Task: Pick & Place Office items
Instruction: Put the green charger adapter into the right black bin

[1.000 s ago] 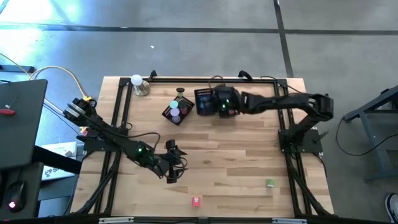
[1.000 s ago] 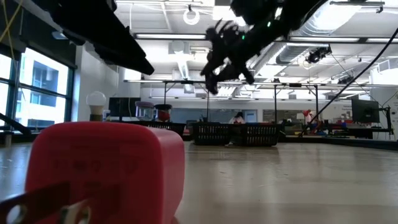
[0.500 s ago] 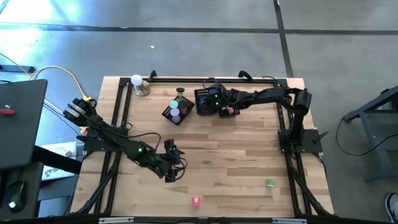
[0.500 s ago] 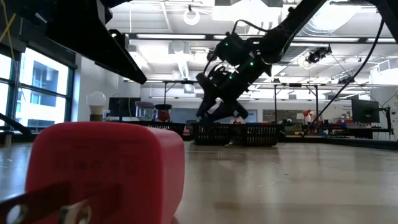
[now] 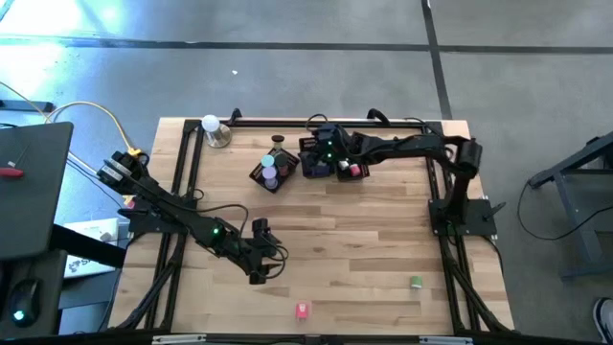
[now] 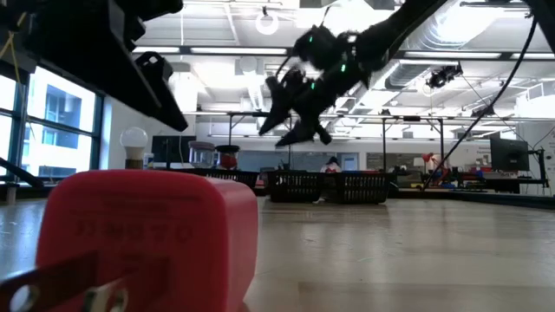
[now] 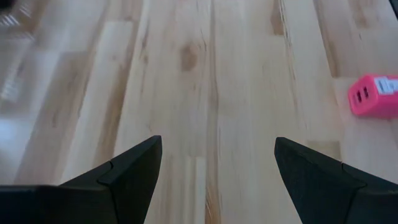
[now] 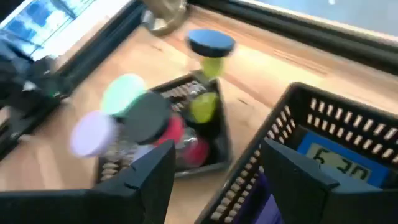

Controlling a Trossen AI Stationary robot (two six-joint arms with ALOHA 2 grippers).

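A pink block (image 5: 303, 310) lies flat near the table's near edge; it fills the low view's foreground (image 6: 147, 243) and shows in the left wrist view (image 7: 373, 94). A green piece (image 5: 416, 282) sits near the near right corner. My left gripper (image 5: 270, 261) (image 7: 217, 142) hovers open over bare wood, left of and beyond the pink block. My right gripper (image 5: 321, 149) (image 8: 217, 149) is open, raised over the baskets (image 6: 295, 95). The left basket (image 8: 186, 124) holds teal, purple, dark and red cylinders. A blue piece with digits (image 8: 323, 152) lies in the middle basket.
Three black mesh baskets (image 5: 271, 172) (image 5: 314, 158) (image 5: 350, 171) stand in a row near the far edge; the right one holds pink pieces. A white ball on a metal base (image 5: 213, 129) stands at the far left corner. Black frame rails run along the table's sides.
My right gripper moved left from over the right basket toward the middle one, dipping down and then rising again. A pink piece shows in the right basket where the gripper stood. My left gripper shifted slightly toward the near edge.
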